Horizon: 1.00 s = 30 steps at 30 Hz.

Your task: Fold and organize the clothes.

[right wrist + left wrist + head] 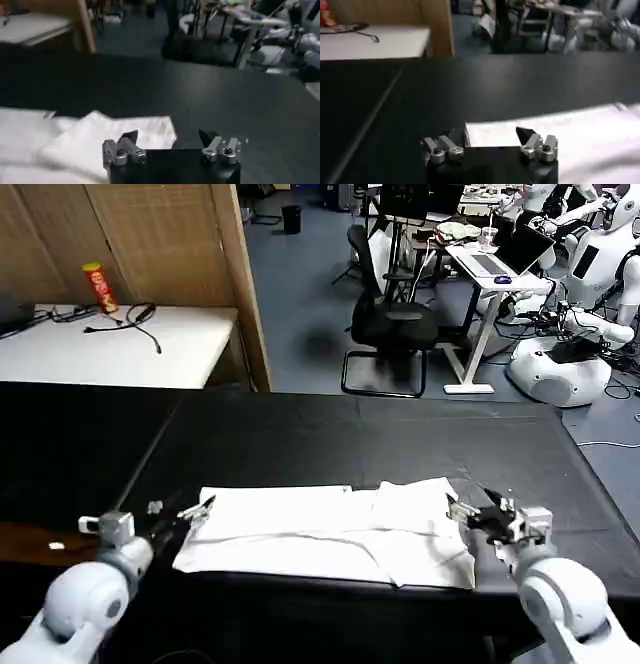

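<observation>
A black cloth-covered table (330, 444) carries the white cotton T-shirt (330, 534), folded into a long band near its front edge. The left gripper (200, 510) sits at the shirt's left end, fingers spread apart; the right gripper (462, 510), likewise spread, sits at the right end.

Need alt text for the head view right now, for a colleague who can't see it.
A white T-shirt, partly folded into a long band, lies on the black tablecloth. The left gripper and right gripper, both open, sit at its opposite ends.
</observation>
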Available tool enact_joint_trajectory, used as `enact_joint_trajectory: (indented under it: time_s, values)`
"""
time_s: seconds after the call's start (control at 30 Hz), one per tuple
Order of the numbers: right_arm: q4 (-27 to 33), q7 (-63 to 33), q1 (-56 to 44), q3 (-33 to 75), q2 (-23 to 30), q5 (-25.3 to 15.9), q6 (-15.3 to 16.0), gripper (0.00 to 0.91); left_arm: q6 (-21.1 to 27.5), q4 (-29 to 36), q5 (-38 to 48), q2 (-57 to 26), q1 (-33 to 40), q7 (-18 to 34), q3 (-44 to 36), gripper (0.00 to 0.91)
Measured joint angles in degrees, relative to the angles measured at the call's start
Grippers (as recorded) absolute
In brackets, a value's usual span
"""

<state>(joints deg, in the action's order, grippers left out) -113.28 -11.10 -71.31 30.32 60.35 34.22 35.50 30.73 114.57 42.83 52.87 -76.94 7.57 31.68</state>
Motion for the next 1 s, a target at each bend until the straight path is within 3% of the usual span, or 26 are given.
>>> enact_joint_trajectory:
  time_s: [0.3,0.37,0.43,0.47,0.5,0.53,0.57,0.63,0.73,1.0]
  values:
    - [9.4,1.1,5.6,-2.6,5.4,-3.5,-1.6,0.878,-0.1,-8.3,0.6,4.4,6.0,-1.1,-2.6,0.858]
    - [10.9,1.4,6.4,-2.8,6.3,-4.1,-2.0,0.761,-0.1,-9.6,0.6,4.8,6.5,-1.4,-2.9,0.78]
    - [11.9,1.8,6.8,-2.8,6.9,-4.7,-2.4,0.683,-0.2,-10.6,0.3,5.1,6.9,-1.5,-3.1,0.556]
    - [12.4,2.1,6.9,-2.8,7.3,-5.3,-2.8,0.575,-0.3,-11.2,-0.3,5.3,7.2,-1.6,-3.2,0.293]
    - [12.6,2.3,7.0,-2.8,7.5,-5.5,-3.1,0.575,-0.4,-11.6,-1.0,5.4,7.5,-1.6,-3.3,0.176]
    - [12.9,2.5,7.1,-2.8,7.7,-5.8,-3.4,0.419,-0.5,-12.1,-1.6,5.7,7.8,-1.6,-3.4,0.059]
    - [13.2,2.8,7.1,-2.9,8.0,-6.2,-3.8,0.263,-0.7,-12.5,-1.8,6.0,8.0,-1.5,-3.4,0.01]
    - [13.7,3.1,7.2,-2.9,8.4,-6.8,-4.3,0.137,-0.7,-13.2,-1.8,6.2,8.3,-1.3,-3.4,0.0]
    - [14.0,3.0,7.2,-2.8,9.0,-7.2,-4.7,0.068,-0.7,-13.5,-1.8,6.5,8.5,-1.3,-3.5,0.0]
    - [13.2,1.8,6.3,-1.5,12.0,-12.5,-7.7,0.049,-2.6,-13.7,-8.2,7.2,9.7,-3.8,-5.2,0.0]
